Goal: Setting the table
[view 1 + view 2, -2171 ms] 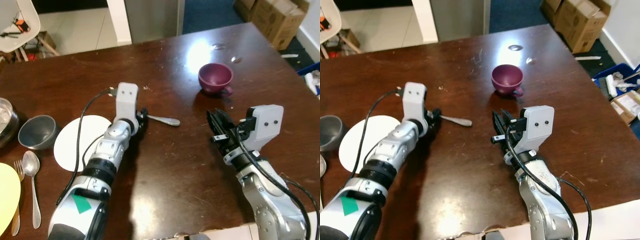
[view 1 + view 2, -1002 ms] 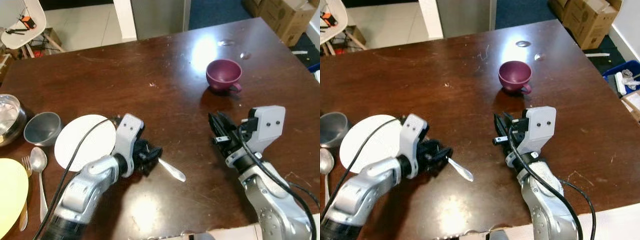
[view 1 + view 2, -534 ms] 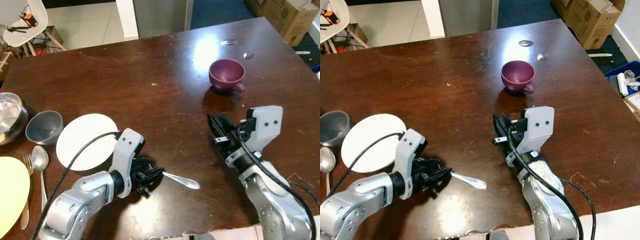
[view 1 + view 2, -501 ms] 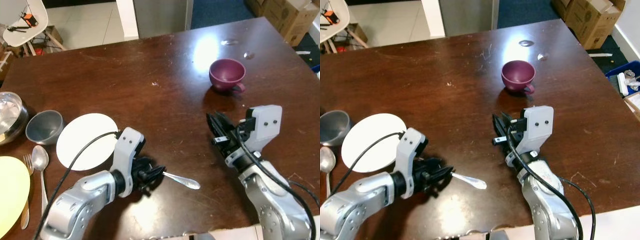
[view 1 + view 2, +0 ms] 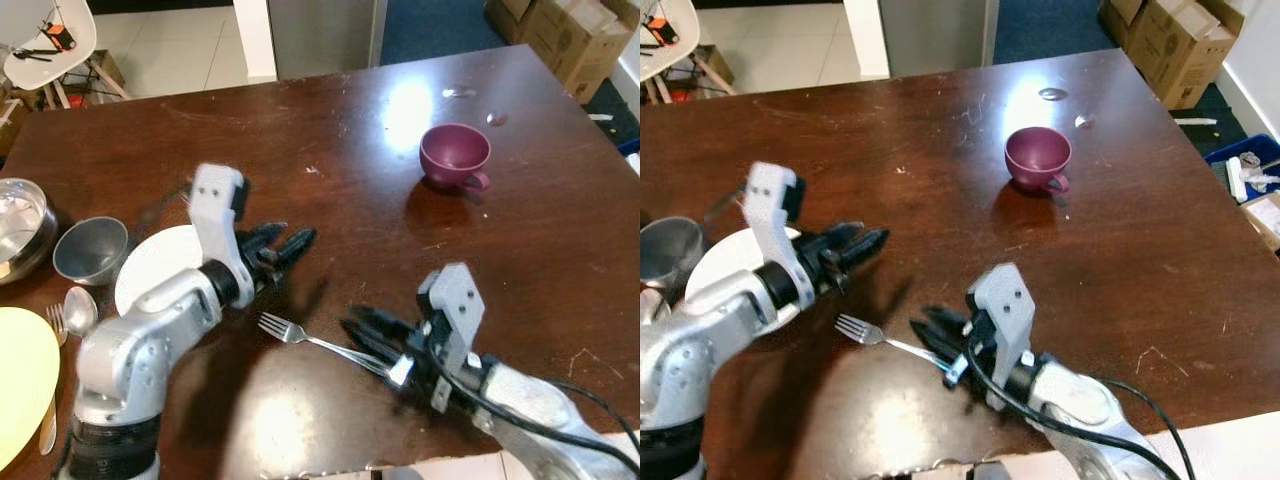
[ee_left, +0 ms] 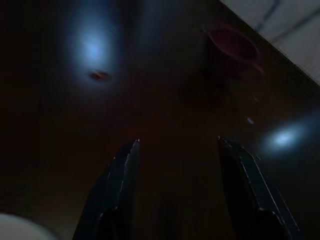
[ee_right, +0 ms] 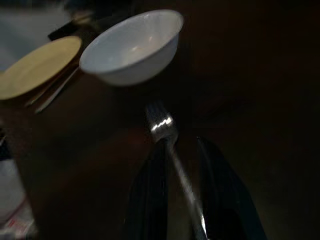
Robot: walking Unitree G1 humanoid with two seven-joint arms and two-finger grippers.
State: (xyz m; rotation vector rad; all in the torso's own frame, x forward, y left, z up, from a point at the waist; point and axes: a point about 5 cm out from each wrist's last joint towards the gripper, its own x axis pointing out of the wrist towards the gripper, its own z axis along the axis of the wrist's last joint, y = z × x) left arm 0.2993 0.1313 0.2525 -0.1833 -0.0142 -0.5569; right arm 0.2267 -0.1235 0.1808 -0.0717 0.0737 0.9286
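I see a silver fork [image 5: 320, 343] lying flat on the dark counter [image 5: 330, 140], near its front edge, tines toward the left end. Its handle runs between the right gripper's [image 5: 362, 330] fingers; whether they clamp it, I can't tell. White bowl [image 5: 158, 272] sits upright left of the fork, toward the left end. A grey metal bowl [image 5: 90, 250] stands just beside it, further left. A steel pot [image 5: 18, 222] sits at the left edge. A yellow plate [image 5: 22, 385] lies at the front left corner, with a spoon [image 5: 78, 310] and another fork [image 5: 54, 318] between plate and grey bowl. A maroon cup [image 5: 455, 155] stands upright toward the far right corner, handle turned rightward.
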